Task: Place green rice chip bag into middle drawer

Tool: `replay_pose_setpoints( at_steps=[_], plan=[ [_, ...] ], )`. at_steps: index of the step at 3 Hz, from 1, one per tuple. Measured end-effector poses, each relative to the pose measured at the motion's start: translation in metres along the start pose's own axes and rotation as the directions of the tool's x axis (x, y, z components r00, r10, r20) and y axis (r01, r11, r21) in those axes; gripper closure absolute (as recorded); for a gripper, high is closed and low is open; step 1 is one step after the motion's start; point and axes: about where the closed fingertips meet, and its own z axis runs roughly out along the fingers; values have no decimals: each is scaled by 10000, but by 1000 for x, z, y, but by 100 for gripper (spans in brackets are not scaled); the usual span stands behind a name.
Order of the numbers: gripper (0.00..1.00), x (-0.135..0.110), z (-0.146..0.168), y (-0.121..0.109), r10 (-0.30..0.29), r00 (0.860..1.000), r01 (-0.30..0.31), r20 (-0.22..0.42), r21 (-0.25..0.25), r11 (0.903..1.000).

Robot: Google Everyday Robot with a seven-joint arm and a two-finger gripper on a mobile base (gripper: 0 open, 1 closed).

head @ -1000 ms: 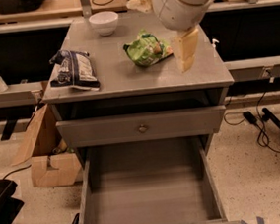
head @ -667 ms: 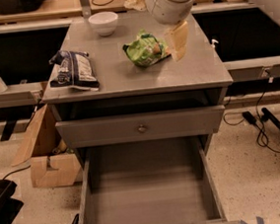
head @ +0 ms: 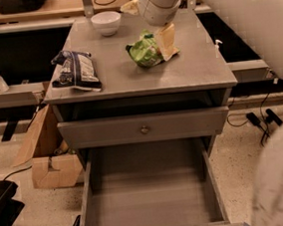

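On grey cabinet top (head: 197, 72), pincer (head: 167, 41) by green rice chip bag (head: 142, 53); grip unclear.

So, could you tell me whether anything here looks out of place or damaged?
Nothing is spilled or broken. The green rice chip bag lies crumpled on the cabinet top, the gripper at its right side. The dark snack bag sits right at the left edge. The middle drawer is pulled out.

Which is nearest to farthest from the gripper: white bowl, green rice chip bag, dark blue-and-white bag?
Gripper is above the tabletop, right of centre.
1. green rice chip bag, just left of it.
2. white bowl, back left.
3. dark blue-and-white bag, left edge.
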Motion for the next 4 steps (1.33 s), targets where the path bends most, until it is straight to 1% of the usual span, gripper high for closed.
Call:
replay_pose_setpoints(
  at_steps=[1,2,3,4],
  plan=[
    [0,0,55,-5,-97,9996,109,281,-435,9990],
    [0,5,84,-3,-246,9995,266,191,-1151,9930],
    [18,15,107,0,-447,9989,415,-124,-1923,9805],
    [42,21,119,-2,-797,9958,665,-447,-2436,9676]
  ],
)
